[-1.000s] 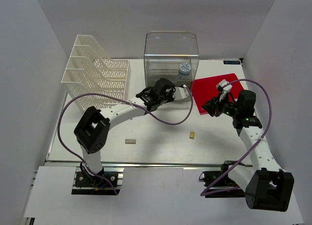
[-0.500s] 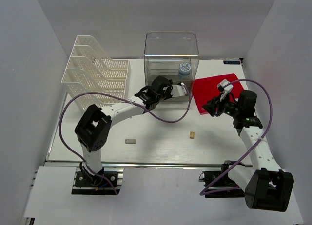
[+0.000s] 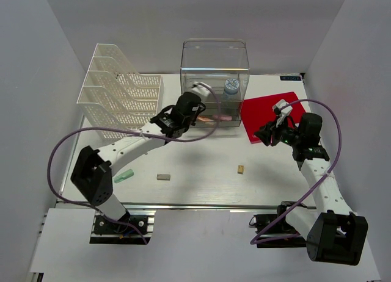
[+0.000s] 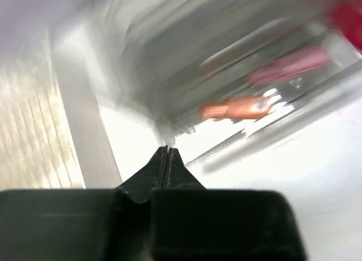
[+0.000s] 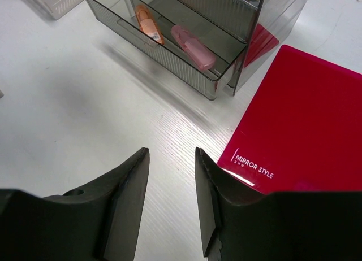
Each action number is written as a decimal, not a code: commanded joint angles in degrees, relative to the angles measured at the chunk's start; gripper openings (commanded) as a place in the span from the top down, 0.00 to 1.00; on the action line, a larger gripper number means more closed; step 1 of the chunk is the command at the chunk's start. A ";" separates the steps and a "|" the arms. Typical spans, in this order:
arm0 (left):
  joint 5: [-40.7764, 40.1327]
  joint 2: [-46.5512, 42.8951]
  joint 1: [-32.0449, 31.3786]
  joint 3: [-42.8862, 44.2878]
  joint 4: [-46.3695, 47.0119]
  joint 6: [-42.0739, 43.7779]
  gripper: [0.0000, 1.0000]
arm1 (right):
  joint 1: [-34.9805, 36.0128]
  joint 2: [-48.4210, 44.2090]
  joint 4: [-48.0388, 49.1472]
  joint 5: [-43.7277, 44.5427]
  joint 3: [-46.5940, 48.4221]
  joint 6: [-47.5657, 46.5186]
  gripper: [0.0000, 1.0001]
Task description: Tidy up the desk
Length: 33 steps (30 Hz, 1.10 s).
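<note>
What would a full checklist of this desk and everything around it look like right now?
Surface: white desk, metal rail along its near edge.
Job's things: clear drawer box, its bottom drawer pulled out, holding an orange item and a pink item; red sheet marked MIRROR STYLE beside it; white file rack at far left.
Clutter: grey block, tan block and green item lie loose.
Pincers: left pincer shut, empty, facing the drawer; right pincer open, empty.
Cables: purple cable looping off the left arm, another off the right.
Surroundings: plain white walls.
</note>
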 commanded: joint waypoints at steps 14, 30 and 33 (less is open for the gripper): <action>-17.88 -34.16 12.25 -22.13 -49.02 -92.61 0.04 | -0.25 -1.13 -0.14 -2.19 -0.14 -1.10 0.57; -7.26 -29.86 22.36 -34.61 -47.29 -123.14 0.49 | -0.16 -1.93 -0.23 -2.37 -0.14 -1.37 0.57; -5.33 -28.46 23.58 -36.01 -45.63 -124.03 0.32 | -0.16 -2.10 -0.23 -2.19 -0.14 -1.54 0.57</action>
